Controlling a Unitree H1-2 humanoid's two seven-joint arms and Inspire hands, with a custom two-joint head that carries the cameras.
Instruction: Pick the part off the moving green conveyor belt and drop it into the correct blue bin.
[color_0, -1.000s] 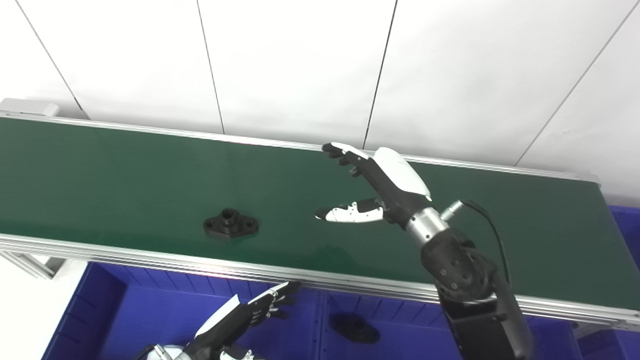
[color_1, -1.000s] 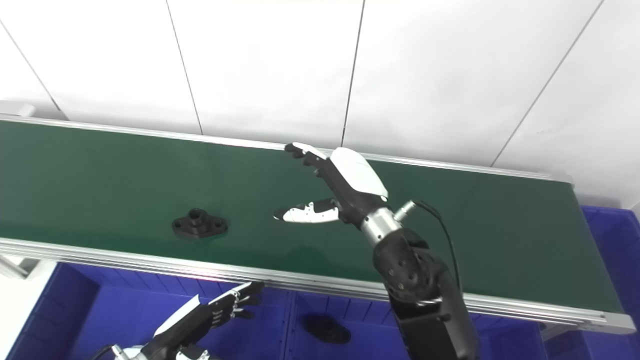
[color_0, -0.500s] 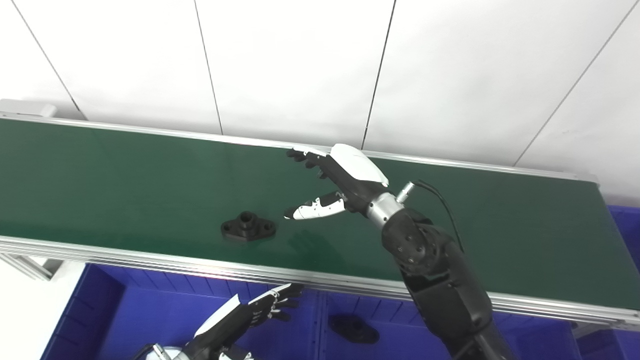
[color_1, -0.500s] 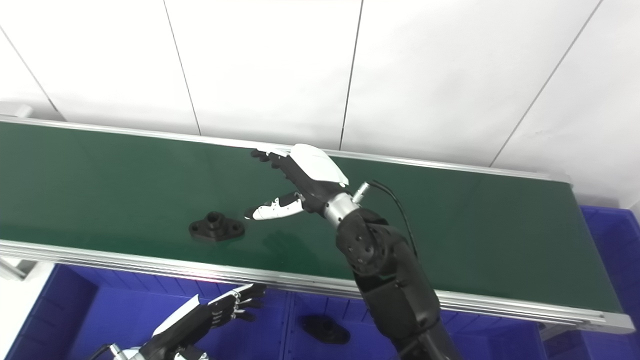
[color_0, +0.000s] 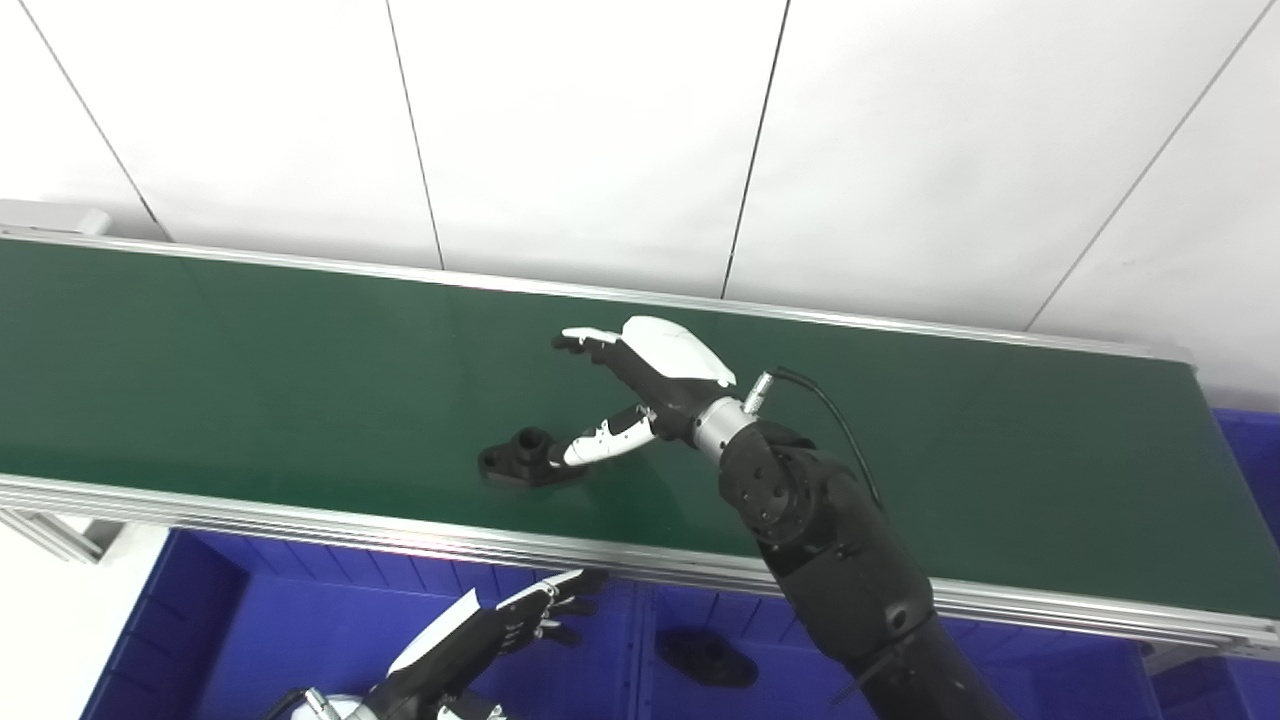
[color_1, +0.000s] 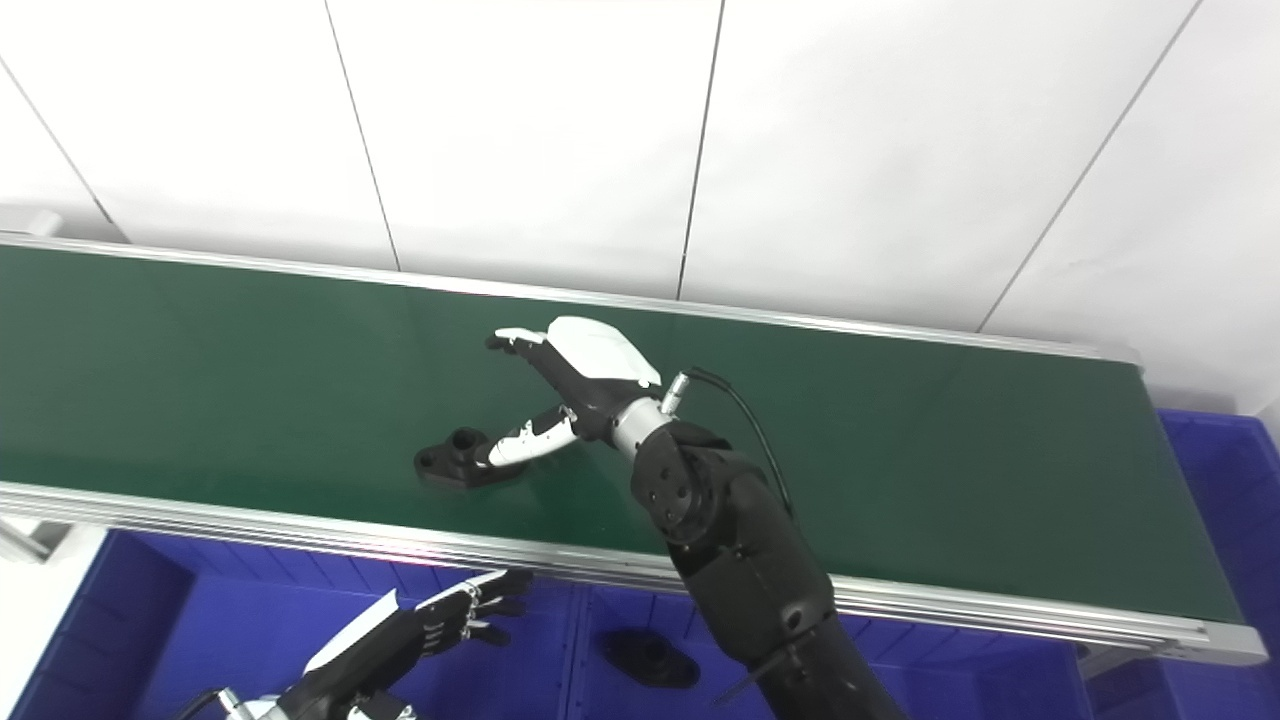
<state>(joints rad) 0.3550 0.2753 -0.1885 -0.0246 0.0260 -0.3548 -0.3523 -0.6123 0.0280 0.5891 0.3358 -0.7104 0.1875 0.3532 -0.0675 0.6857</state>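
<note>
A black flanged part (color_0: 522, 460) lies near the front edge of the green conveyor belt (color_0: 250, 360). My right hand (color_0: 630, 395) is open over the belt, thumb tip over the part's right end, fingers spread above and behind it; I cannot tell if it touches. My left hand (color_0: 480, 635) is open and empty, low over the left blue bin (color_0: 260, 620) in front of the belt. The right eye view shows the same part (color_1: 458, 467) and right hand (color_1: 565, 395).
A second black flanged part (color_0: 708, 655) lies in the middle blue bin below the belt. Another blue bin (color_0: 1245, 450) shows at the belt's right end. The belt's aluminium front rail (color_0: 300, 520) separates belt and bins. A white panelled wall stands behind.
The part has travelled right along the belt. My right hand has moved left and down until its thumb reaches the part. The left hand has stayed still.
</note>
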